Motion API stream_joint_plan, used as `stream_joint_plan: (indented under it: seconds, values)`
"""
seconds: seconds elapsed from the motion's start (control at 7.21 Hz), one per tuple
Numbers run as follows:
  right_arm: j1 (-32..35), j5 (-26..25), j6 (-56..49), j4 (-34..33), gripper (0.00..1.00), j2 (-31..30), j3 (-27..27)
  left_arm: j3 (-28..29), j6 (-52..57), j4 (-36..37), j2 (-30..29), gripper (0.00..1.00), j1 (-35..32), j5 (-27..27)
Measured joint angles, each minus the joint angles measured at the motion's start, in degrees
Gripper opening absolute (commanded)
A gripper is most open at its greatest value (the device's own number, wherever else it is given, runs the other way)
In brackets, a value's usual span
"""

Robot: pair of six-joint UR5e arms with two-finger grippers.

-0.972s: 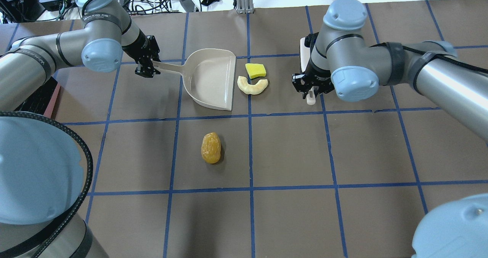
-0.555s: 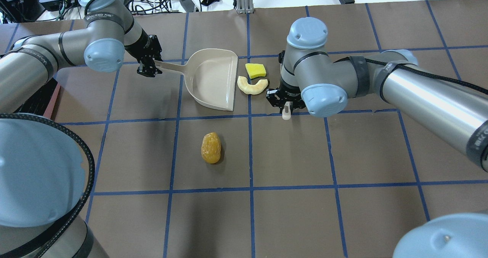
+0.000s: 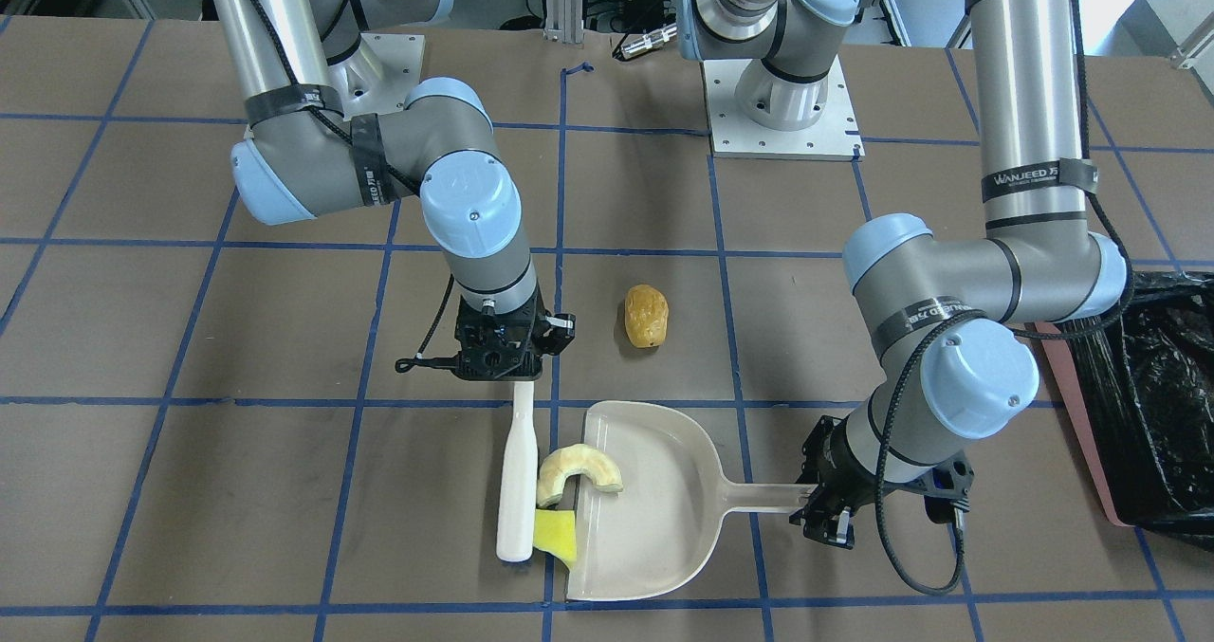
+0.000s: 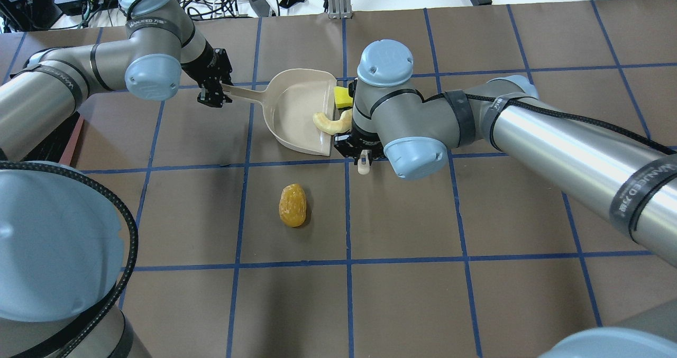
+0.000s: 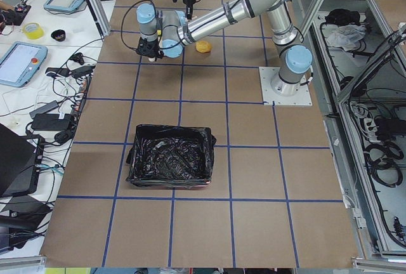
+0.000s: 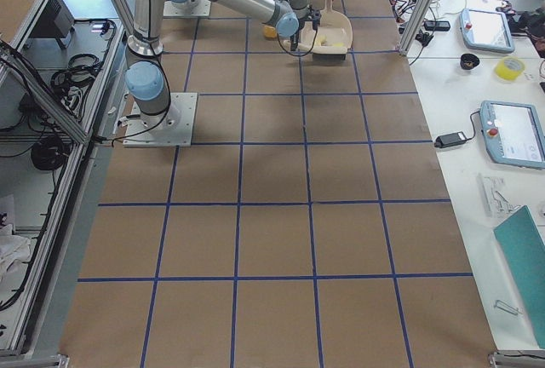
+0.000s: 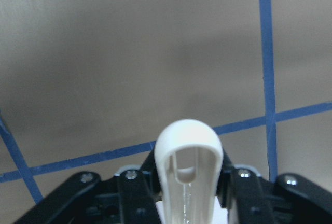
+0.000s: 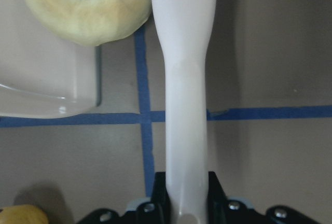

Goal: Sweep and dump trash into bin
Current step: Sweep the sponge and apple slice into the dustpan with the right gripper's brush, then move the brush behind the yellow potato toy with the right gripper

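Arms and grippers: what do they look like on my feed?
The left arm and right arm are silver-grey tubes with pale blue joint caps, black bands lettered WANJEED and black cables alongside. The left gripper and right gripper are black, two-fingered.

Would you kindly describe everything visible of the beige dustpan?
The beige dustpan looks like smooth plastic: a shallow scoop with raised walls and a slim handle. It sits on the brown table, handle clamped in the left gripper. The cream rind straddles its open lip; the yellow scrap lies at that edge.
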Motion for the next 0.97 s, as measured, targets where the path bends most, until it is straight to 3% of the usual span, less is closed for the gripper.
stream_joint_plan:
  seconds: [0.56, 0.97]
  values:
    - [3.6, 1.4, 4.1, -0.5, 0.18, 1.5, -3.3, -0.1, -0.1, 0.2, -0.6, 0.00, -0.2, -0.1]
    - [2.9, -3.6, 3.7, 3.8, 0.18, -1.3, -3.6, -0.1, 2.3, 0.0, -0.6, 0.00, 0.5, -1.9]
